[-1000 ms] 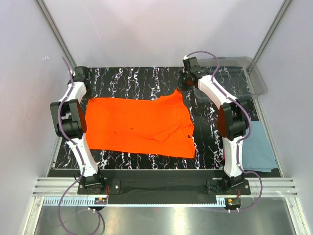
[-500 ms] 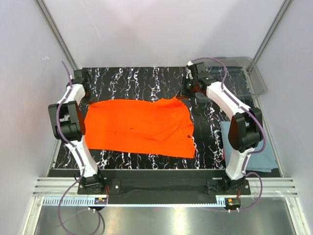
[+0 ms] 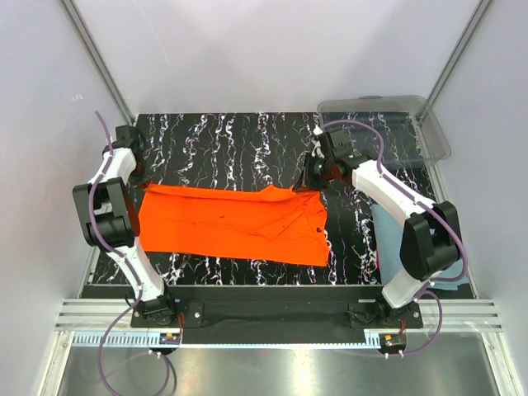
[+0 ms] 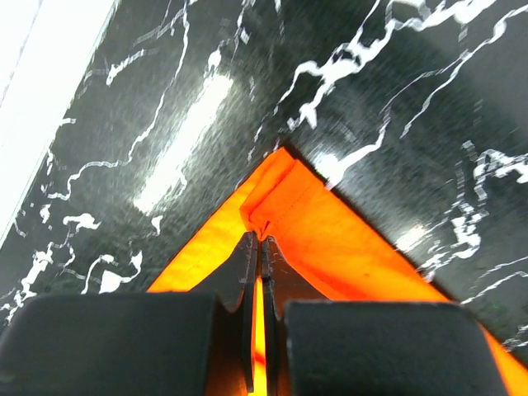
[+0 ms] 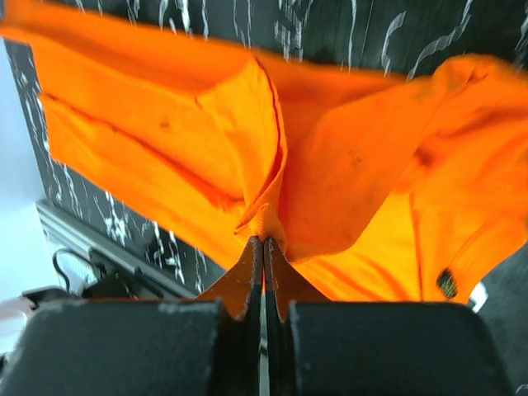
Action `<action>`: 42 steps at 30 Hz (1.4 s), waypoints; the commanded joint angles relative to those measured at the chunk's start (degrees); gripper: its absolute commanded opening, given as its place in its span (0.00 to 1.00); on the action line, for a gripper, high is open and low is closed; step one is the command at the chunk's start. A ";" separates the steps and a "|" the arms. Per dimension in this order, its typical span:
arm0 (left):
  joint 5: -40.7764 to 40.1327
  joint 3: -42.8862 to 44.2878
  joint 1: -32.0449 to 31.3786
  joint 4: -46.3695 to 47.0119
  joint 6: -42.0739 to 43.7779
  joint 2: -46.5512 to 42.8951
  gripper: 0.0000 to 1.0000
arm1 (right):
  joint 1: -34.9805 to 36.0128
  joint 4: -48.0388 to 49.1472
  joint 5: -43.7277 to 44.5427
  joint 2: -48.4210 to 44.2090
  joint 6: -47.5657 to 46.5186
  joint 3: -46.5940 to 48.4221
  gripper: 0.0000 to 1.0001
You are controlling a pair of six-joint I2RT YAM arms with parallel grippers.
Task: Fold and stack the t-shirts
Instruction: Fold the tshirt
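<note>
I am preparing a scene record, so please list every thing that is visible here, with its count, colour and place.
orange t-shirt: one, bright orange, spread across the middle of the table
blue-grey t-shirt: one, muted blue-grey, near right, partly covered
plastic bin: one, clear, far right corner
table: one, black with white veins, under everything
left arm, right arm: two, white and black, at the table's sides
left end effector: one, black, shut on the orange t-shirt's far left corner
right end effector: one, black, shut on its far right part
</note>
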 commanded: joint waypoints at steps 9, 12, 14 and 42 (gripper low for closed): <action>-4.72 -9.08 0.61 -0.79 -1.85 -7.17 0.03 | 2.12 3.07 -0.44 -8.80 3.07 -9.62 0.00; -5.08 -10.40 0.61 -0.87 -2.91 -7.79 0.03 | 2.64 3.42 -0.36 -9.94 3.68 -11.11 0.00; -5.34 -10.84 0.70 -0.87 -3.00 -8.05 0.03 | 2.73 3.51 -0.44 -10.64 4.12 -12.08 0.00; -9.21 -13.57 1.41 -0.96 -5.81 -6.47 0.09 | 4.75 6.76 -2.91 -12.76 5.79 -22.45 0.00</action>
